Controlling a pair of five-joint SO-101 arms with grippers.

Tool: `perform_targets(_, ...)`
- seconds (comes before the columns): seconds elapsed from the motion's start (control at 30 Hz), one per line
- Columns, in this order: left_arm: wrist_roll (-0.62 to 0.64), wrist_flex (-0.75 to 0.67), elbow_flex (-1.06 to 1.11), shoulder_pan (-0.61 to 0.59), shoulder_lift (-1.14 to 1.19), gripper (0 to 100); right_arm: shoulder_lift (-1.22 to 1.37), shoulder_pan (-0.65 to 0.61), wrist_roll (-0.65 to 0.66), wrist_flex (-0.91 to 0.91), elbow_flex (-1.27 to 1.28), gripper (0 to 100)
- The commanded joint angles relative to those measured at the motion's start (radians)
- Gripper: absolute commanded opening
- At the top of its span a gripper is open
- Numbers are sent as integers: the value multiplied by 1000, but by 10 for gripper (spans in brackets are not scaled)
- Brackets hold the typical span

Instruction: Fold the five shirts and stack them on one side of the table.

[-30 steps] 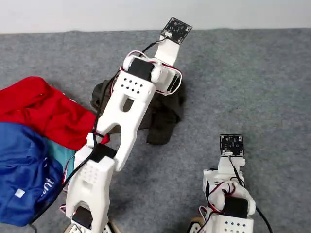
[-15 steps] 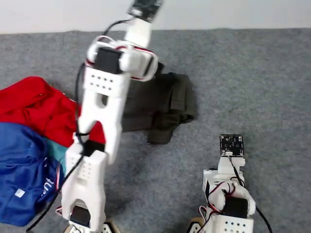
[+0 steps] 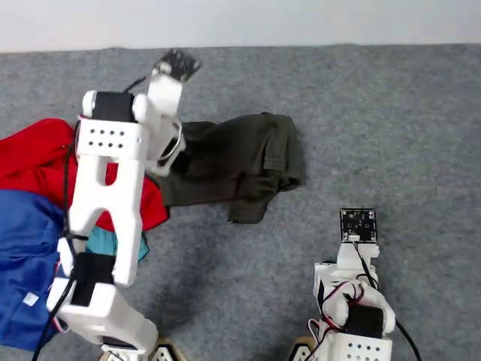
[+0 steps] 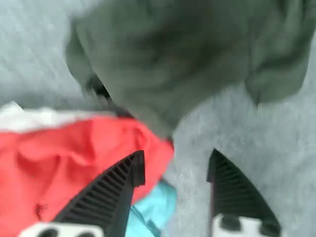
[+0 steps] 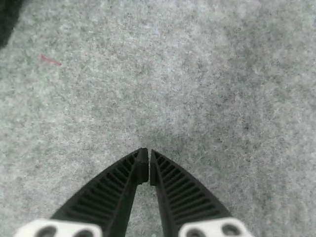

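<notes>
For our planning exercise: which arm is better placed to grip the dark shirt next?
Likely left. The left gripper hangs open beside the dark shirt; the right gripper sits shut over mat, apart from it.

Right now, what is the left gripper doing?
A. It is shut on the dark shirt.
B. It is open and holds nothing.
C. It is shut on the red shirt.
B: in the left wrist view the left gripper has its fingers wide apart, and the gap between them shows just the edge of the red shirt, some teal cloth and the grey table below.
</notes>
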Motion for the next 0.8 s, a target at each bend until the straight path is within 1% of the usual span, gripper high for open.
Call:
perform_targets(0.0,-12,-63,101,-46,-64,182,-7,-7,11,2,15,26)
perform_targets(0.1,-12,-155,176,-64,-64,184,-7,-7,11,2,15,26)
perform_targets(0.33,-14,-351,334,-52,-61,186,-7,-7,11,2,15,26)
perform_targets(0.5,-14,-483,440,-48,-61,246,-7,-7,11,2,15,26)
perform_targets(0.63,-15,-539,461,-48,-51,250,-7,-7,11,2,15,26)
perform_targets(0.77,-17,-568,438,-49,43,250,-7,-7,11,2,15,26)
